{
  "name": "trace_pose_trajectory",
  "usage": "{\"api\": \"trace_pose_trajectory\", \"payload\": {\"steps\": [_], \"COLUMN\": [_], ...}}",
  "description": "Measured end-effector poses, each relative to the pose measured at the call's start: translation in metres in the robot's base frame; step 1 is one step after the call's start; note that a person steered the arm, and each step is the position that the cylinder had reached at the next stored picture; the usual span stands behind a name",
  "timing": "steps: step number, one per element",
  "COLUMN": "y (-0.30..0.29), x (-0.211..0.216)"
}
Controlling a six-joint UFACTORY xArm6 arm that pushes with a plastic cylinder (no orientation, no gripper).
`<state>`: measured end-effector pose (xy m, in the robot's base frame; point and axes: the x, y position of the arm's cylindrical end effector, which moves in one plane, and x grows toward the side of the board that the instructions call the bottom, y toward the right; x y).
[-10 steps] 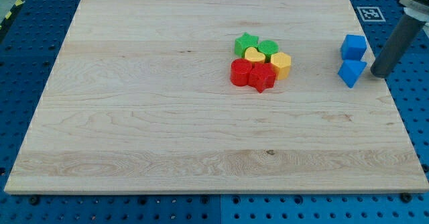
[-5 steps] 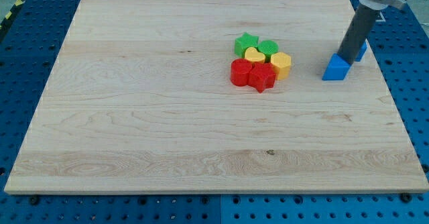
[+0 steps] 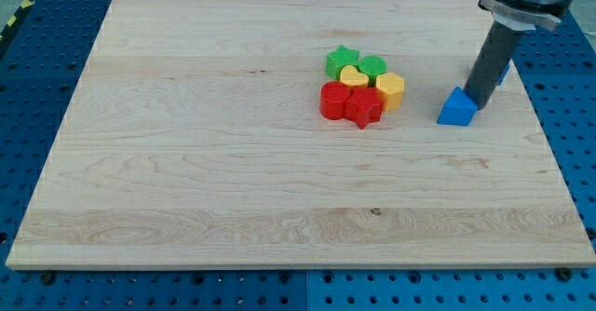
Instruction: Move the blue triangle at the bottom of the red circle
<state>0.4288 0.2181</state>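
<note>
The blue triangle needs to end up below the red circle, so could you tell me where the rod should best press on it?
There is no grip here, only a push. My tip sits at the blue triangle's upper-right side. The red circle lies to the view's left, so probably keep pressing that right-hand side, centred on the flat face so it does not spin, steering toward the view's bottom left, clear of the red star.

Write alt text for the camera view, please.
My tip touches the upper right of the blue triangle, right of a cluster of red, yellow and green blocks including the red circle, on a wooden board.
</note>
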Motion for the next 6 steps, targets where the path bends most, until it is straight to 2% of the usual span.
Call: {"api": "trace_pose_trajectory", "payload": {"steps": [2,3,4,6], "y": [-0.016,0.019,0.005,-0.015], "x": [0.033,0.002,-0.030,0.022]}}
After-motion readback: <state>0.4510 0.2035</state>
